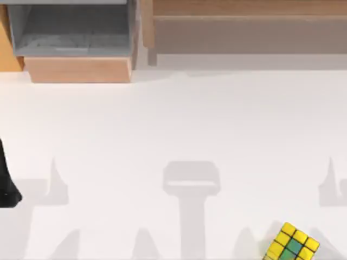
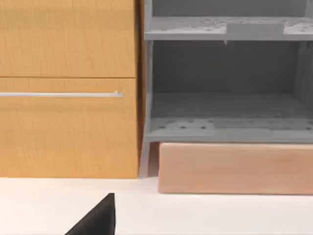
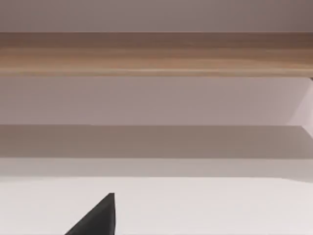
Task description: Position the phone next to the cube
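The cube (image 1: 293, 244), mostly yellow with a few green squares, sits on the white table (image 1: 179, 124) at the front right, close to the front edge. The phone is out of view. A dark piece of my left arm (image 1: 7, 184) shows at the table's left edge. A black part of my left gripper (image 2: 98, 218) points toward the cabinet in the left wrist view. A black part of my right gripper (image 3: 98, 218) hangs over bare table, facing the long shelf, in the right wrist view.
A wooden cabinet with grey open compartments (image 1: 70, 32) stands at the back left, with a wooden block (image 2: 234, 166) at its foot and a drawer front with a metal handle (image 2: 61, 94) beside it. A long wooden shelf (image 1: 249, 27) runs along the back right.
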Controlling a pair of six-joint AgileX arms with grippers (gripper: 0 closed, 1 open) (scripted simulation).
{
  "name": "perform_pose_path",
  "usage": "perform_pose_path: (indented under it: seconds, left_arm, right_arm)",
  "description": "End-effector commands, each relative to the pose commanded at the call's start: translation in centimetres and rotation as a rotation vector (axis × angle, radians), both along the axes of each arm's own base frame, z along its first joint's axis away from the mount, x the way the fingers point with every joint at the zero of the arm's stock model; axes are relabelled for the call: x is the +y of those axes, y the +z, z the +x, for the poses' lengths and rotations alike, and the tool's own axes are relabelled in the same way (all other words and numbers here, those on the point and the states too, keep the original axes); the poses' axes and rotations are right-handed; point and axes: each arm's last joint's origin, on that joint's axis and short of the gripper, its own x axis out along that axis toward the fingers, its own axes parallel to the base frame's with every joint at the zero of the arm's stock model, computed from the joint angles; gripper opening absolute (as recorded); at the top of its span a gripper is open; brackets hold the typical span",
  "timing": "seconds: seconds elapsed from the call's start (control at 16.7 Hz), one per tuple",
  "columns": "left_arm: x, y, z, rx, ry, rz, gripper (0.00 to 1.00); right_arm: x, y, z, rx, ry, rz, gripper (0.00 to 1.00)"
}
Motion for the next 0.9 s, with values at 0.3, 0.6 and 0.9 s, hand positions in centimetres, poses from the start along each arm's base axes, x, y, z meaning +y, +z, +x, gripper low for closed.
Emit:
perform_pose_path:
  seconds: [0.3,0.6,0.9]
  left_arm:
    - [0.1,0.5,0.1,0.057,0.006,0.053,1.0]
    - [0.6,3.1,1.8,0.335,-0.009,0.27,1.0]
    - [2.3,4.8,7.8,0.795,-0.141,0.498,1.0]
  right_arm:
    - [0.0,0.0,0.0,0.0,0.0,0.0,1.0]
    - [0.0,0.0,0.0,0.0,0.0,0.0,1.0]
    - [0.0,0.0,0.0,0.0,0.0,0.0,1.0]
